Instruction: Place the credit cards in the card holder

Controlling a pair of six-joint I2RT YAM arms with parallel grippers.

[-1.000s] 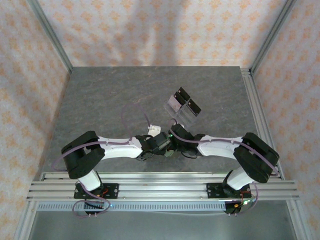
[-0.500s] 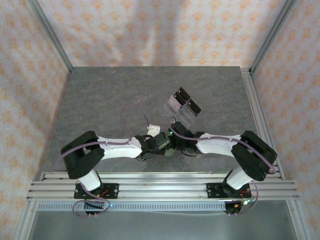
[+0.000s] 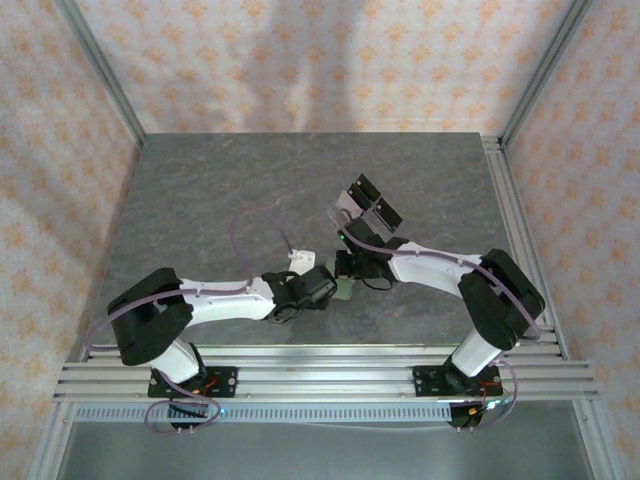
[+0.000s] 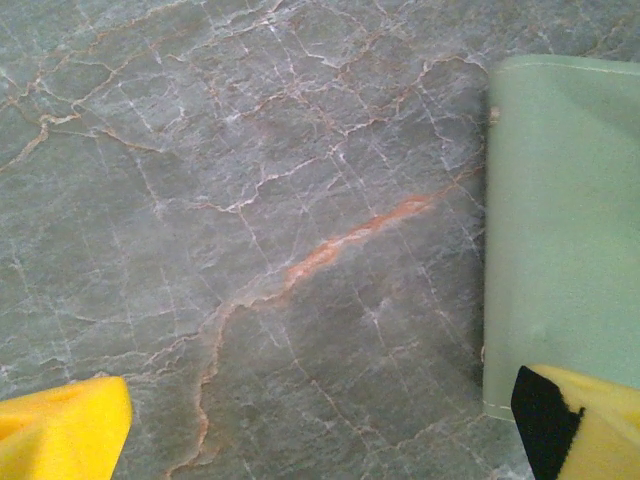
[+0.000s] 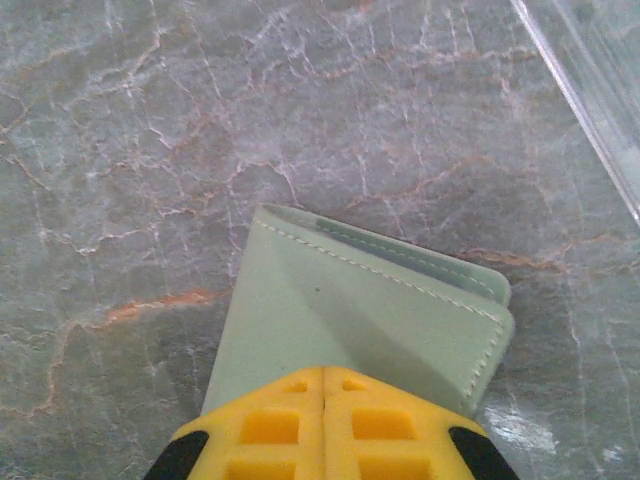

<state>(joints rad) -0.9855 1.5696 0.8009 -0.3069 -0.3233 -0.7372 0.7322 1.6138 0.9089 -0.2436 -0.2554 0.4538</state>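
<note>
Grey marbled counter (image 3: 200, 200) with orange veins runs back to walls (image 3: 300, 60) papered in a peach pattern, and aluminium rails (image 3: 320, 365) cross its near edge. In the top view both arms reach inward and meet just short of the counter's middle. A clear acrylic stand (image 3: 365, 205) with black panels stands just beyond them at about 12 o'clock.

The card holder (image 5: 350, 310) is a sage-green wallet with pale stitching along its edge. It lies on the counter between the two wrists, at 6 o'clock from the stand and close to it. In the right wrist view one flap rises tent-like from the other.

The right gripper (image 5: 325, 400) has its yellow fingers pressed together with only a thin seam between them. They hold nothing visible and sit over the wallet's face, at 6 o'clock in that view. The stand's clear edge crosses the corner at 2 o'clock.

The left gripper (image 4: 320, 430) is spread wide and holds nothing. One yellow fingertip sits at 8 o'clock over bare stone. The other sits at 4 o'clock and overlaps the card holder's lower corner; whether it touches cannot be told. The wallet's flat green face fills the 3 o'clock side of that view.
</note>
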